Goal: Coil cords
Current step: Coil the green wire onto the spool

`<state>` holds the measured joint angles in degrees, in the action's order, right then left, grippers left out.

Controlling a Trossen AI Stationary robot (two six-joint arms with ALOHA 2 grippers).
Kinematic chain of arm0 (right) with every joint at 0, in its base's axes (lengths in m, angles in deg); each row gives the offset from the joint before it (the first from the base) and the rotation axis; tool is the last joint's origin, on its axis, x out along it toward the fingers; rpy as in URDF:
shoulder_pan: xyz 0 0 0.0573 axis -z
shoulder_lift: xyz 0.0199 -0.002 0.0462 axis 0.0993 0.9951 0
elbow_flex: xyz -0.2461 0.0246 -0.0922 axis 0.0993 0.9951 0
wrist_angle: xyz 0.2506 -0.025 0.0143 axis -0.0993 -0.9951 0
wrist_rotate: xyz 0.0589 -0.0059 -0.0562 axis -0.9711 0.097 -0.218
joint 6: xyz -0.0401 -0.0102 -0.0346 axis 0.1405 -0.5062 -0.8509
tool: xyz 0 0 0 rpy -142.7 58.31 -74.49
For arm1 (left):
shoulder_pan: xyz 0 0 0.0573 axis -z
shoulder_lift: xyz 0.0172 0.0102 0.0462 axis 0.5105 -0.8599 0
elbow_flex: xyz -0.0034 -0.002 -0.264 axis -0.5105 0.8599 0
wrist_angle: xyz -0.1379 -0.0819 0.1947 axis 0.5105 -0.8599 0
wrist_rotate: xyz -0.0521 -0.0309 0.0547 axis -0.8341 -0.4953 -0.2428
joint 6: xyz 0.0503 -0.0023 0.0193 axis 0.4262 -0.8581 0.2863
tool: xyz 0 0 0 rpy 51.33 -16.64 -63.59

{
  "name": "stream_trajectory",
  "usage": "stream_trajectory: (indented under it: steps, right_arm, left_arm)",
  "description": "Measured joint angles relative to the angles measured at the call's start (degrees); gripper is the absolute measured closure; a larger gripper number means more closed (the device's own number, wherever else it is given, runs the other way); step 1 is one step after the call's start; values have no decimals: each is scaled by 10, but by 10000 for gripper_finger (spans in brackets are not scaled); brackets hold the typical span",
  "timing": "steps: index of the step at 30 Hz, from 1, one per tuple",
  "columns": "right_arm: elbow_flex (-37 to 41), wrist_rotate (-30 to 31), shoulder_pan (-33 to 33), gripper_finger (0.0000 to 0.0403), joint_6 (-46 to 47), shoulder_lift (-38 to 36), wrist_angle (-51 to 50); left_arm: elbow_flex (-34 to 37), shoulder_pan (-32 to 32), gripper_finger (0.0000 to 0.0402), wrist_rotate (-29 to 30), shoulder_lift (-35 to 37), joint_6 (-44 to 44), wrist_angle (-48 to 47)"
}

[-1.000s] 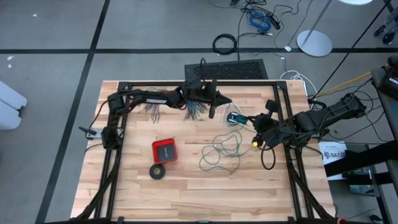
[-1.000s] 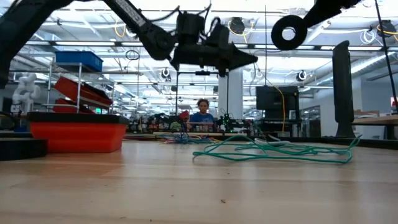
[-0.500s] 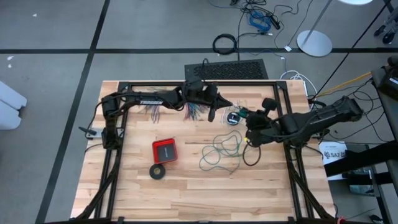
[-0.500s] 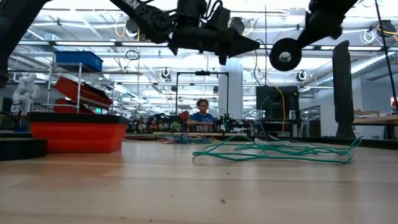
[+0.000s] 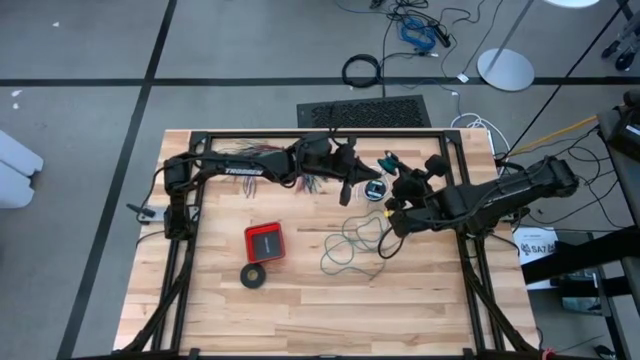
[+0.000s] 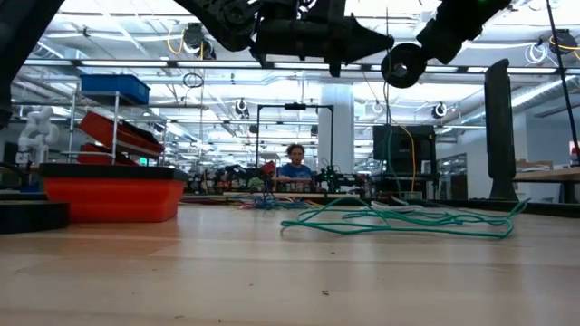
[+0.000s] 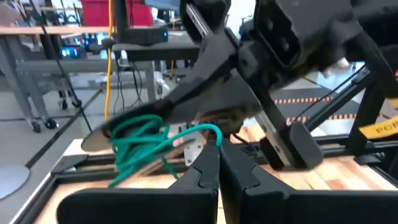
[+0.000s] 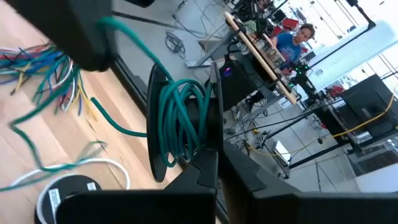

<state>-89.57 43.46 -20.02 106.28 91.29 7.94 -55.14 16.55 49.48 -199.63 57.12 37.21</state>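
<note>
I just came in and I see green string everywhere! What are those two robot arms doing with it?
They are coiling up a long teal-green wire. The right gripper is shut on a small spool of that wire, held up above the table. The left gripper is shut too and hovers right beside it. Most of the wire lies loose in a tangle on the wood, so the job is far from done. A red box and a black tape ring sit nearby.

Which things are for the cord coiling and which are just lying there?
For the job: teal-green wire, partly wound on a black spool in the shut right gripper; white cord with black round piece; shut left gripper.

Just lying about: many-coloured wires, red box, black tape ring.
</note>
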Motion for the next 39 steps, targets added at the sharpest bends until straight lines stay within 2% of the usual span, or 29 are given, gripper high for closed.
stream_trajectory:
  steps: [10,23,31,39]
  right_arm:
    - [0,20,0,403,0,1,36]
    - [0,26,0,403,-10,0,120]
    - [0,56,0,403,48,0,136]
    - [0,110,-16,403,109,-1,138]
  left_arm:
    - [0,28,402,17,-3,1,19]
    - [0,47,398,95,-18,-4,54]
    - [0,64,382,166,-23,-1,76]
    - [0,64,379,173,-23,15,105]
